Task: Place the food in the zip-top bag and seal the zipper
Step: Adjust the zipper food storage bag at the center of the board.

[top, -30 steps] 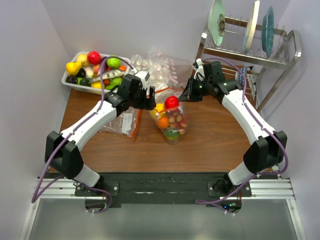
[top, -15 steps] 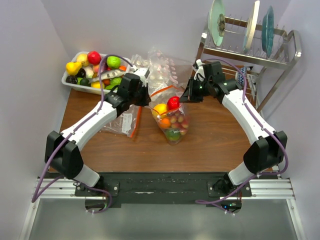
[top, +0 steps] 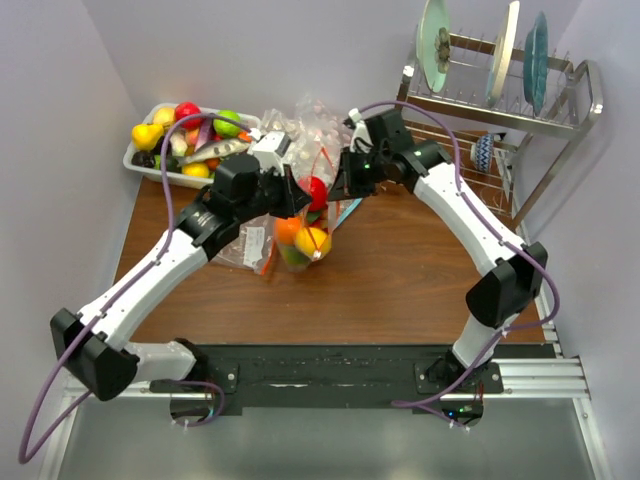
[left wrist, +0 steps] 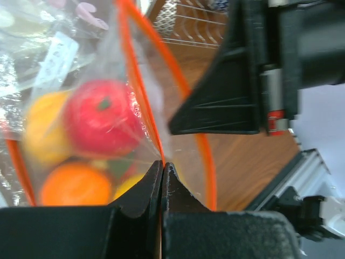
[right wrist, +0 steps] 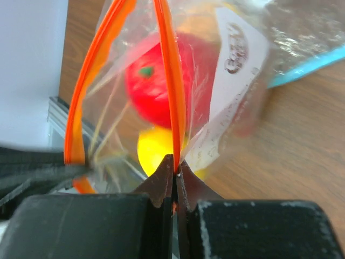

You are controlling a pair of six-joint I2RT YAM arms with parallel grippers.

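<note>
The left gripper [left wrist: 161, 168] was clenched on one lip of the bag's [top: 303, 222] orange zipper [right wrist: 168, 81]. The right gripper [right wrist: 175, 168] was pinched on the opposite lip, so the bag was held open between them over the far middle of the table [top: 420, 280]. An uneven pull could have slipped the thin plastic free and spilled the food [top: 312, 241]. Counted inside were one apple [left wrist: 102, 116], one orange [left wrist: 73, 183] and two yellow fruits; a green piece was unclear.

Robot lab cell, kitchen mock-up: lilac walls [top: 60, 150] box in wooden table [top: 400, 270], aluminium rail [top: 540, 375] along near edge, dish rack [top: 500, 108] with plates [top: 433, 45] far right, white bin [top: 150, 172] of toy fruit [top: 147, 135] far left.
</note>
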